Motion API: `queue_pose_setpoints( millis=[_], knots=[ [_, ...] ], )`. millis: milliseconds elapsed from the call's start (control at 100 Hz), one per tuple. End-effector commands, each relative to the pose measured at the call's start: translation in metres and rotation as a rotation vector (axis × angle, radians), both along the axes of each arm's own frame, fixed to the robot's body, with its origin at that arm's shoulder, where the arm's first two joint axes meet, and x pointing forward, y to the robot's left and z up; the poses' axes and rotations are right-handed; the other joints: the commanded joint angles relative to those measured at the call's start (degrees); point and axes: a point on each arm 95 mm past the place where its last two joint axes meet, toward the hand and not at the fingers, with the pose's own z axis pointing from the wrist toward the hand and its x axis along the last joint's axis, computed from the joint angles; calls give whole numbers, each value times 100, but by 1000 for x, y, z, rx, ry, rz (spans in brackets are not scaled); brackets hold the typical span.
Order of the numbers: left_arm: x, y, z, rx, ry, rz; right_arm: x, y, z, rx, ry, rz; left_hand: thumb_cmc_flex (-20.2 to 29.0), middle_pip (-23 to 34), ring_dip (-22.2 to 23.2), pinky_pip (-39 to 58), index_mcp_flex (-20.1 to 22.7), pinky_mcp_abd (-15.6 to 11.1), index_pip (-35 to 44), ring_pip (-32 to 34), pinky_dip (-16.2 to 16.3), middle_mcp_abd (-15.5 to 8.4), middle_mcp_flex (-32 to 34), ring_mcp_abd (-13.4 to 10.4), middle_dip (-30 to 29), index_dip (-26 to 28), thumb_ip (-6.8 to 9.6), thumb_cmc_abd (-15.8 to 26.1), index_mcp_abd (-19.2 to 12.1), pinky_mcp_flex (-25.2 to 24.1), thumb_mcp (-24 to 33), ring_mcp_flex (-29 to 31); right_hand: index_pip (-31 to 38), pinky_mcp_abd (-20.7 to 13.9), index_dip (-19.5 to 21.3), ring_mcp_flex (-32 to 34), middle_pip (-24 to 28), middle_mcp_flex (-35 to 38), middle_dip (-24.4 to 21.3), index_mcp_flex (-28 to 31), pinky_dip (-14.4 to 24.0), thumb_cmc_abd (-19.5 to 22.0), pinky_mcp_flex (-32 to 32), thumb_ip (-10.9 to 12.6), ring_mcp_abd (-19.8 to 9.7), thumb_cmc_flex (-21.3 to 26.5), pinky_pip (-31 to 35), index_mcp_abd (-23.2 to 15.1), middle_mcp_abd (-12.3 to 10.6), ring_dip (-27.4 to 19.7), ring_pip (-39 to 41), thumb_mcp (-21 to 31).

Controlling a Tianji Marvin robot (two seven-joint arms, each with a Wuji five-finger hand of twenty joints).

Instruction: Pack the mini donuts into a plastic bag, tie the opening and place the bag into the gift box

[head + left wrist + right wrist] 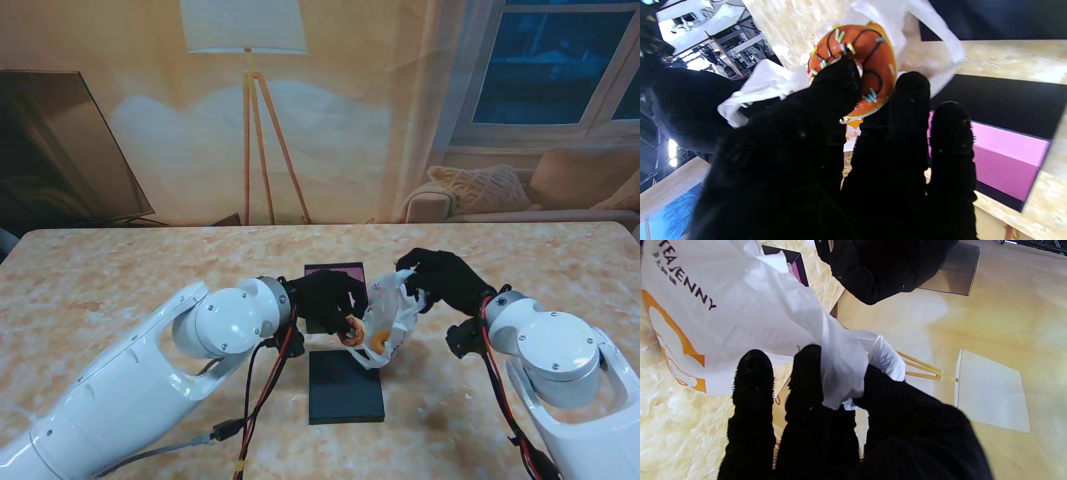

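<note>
The black-gloved left hand (328,297) is closed on a small orange-glazed mini donut with dark icing lines and coloured sprinkles (857,63), pinched between thumb and fingers (912,110) right at the mouth of the thin white plastic bag with orange print and dark lettering (388,320); in the left wrist view the donut sits against the white film, the bag's edge curling around its far side; the black-gloved right hand (447,278) is clamped on a gathered fold of the same bag's rim, the film bunched between its thumb and fingers (806,373) in the right wrist view, so the bag hangs lifted between the two hands, just over the table; the open gift box with black walls and a pink lining (334,275) lies on the marbled beige table top (120,280) farther from me than the left hand, partly hidden by it; the flat black rectangular lid (345,386) lies nearer to me, beside the bag's lower end; whether the bag touches the lid I cannot tell; a second orange shape shows faintly through the film (378,343), too unclear to name
</note>
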Motion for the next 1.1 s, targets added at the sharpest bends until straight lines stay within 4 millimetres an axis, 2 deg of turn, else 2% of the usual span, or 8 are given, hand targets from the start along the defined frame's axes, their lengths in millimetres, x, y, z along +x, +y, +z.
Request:
queue_pose_setpoints(
  millis=[0, 200, 380, 860, 1090],
  knots=[
    [-5, -13, 6, -8, 0, -53, -2, 4, -4, 9, 14, 15, 139, 209, 110, 185, -67, 95, 419, 183, 98, 100, 209, -43, 87, 98, 126, 171, -53, 17, 164, 123, 174, -63, 22, 44, 46, 24, 85, 76, 72, 172, -11, 9, -115, 90, 19, -33, -255, 25, 107, -16],
    [-11, -29, 6, -5, 7, -57, -2, 4, -4, 11, 16, 15, 134, 227, 100, 211, -52, 99, 421, 211, 93, 101, 224, -50, 80, 81, 115, 158, -47, 32, 162, 136, 176, -66, 12, 45, 45, 22, 79, 70, 65, 179, -15, 5, -116, 91, 18, -34, -257, 21, 104, -15],
    [-8, -41, 7, -12, 4, 9, -3, 4, -4, 13, 20, 16, 143, 231, 76, 227, -48, 116, 420, 225, 84, 128, 216, -27, 63, 61, 106, 148, -25, 23, 174, 130, 183, -47, 9, 55, 51, 26, 78, 74, 63, 168, 3, 8, -112, 96, 30, -25, -240, 15, 99, -12],
    [4, -56, 9, 28, -51, 188, -7, 4, -4, 18, 23, 25, 151, 261, -21, 309, -42, 165, 432, 265, 50, 185, 229, 20, -8, -14, 74, 121, 41, 48, 214, 137, 174, -32, 0, 138, 26, 64, 40, 82, 50, 175, 105, 14, -162, 86, 62, -21, -248, -32, 33, -5],
    [4, -60, 9, 37, -67, 248, -9, 4, -5, 23, 24, 27, 145, 300, -110, 387, -20, 184, 438, 312, 15, 214, 241, 25, -58, -74, 57, 85, 78, 118, 228, 165, 178, -23, -11, 174, 13, 85, 8, 83, 11, 178, 139, 9, -188, 84, 44, -19, -265, -66, -20, -3]
  ],
)
